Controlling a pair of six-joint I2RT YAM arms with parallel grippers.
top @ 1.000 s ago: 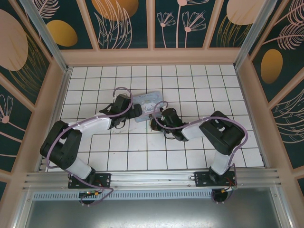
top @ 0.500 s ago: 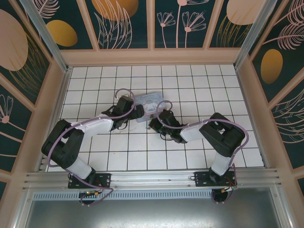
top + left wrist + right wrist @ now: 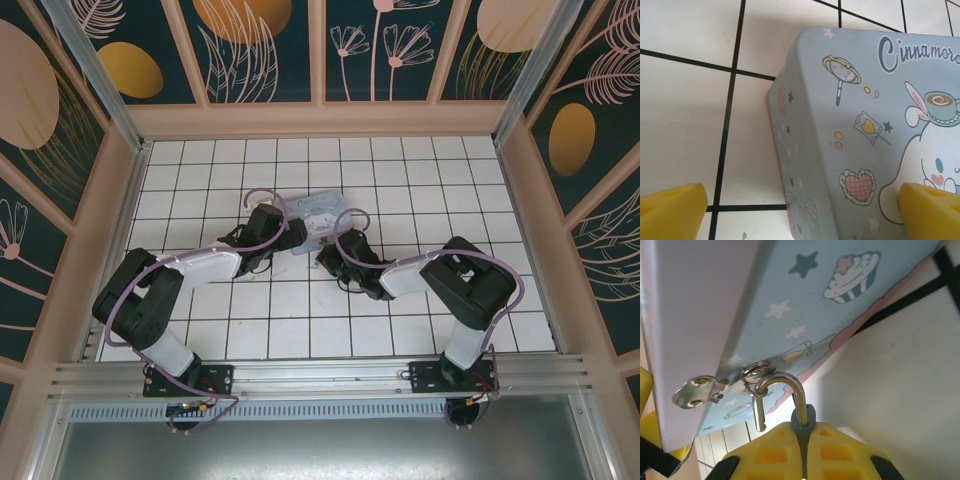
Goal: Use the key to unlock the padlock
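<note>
**Tiled floor** (image 3: 300, 310): white, glossy, filling the centre of the top view. Risk: it offers little friction, so anything pulled across it is likely to skate.

**Tin box** (image 3: 850, 130): pale blue with cartoon print, in the right half of the left wrist view and just above centre in the top view. Risk: nothing clamps it, so a tug on the lock would likely drag or tip it.

**Left gripper** (image 3: 800, 210): jaws spread wide. One yellow pad sits at the lower left corner of the frame and one at the lower right, straddling the tin's corner and holding nothing. Risk: closing off-centre could shove the tin instead of bracing it.

**Right gripper** (image 3: 804, 435): at the bottom centre of its frame, pads pinched narrow on the lock's body. Risk: the grip is thin and may let the body twist or slip out. The pads may also cover the keyhole.

**Hasp** (image 3: 700, 392): silver tab at centre left, on the tin's edge. Risk: it could bend under sideways pull.

**Padlock** (image 3: 800, 402): hung from the hasp ring, just above the pads, with one shackle leg ending free. Whether it is latched cannot be told.

**Key**: its whereabouts cannot be told.
</note>
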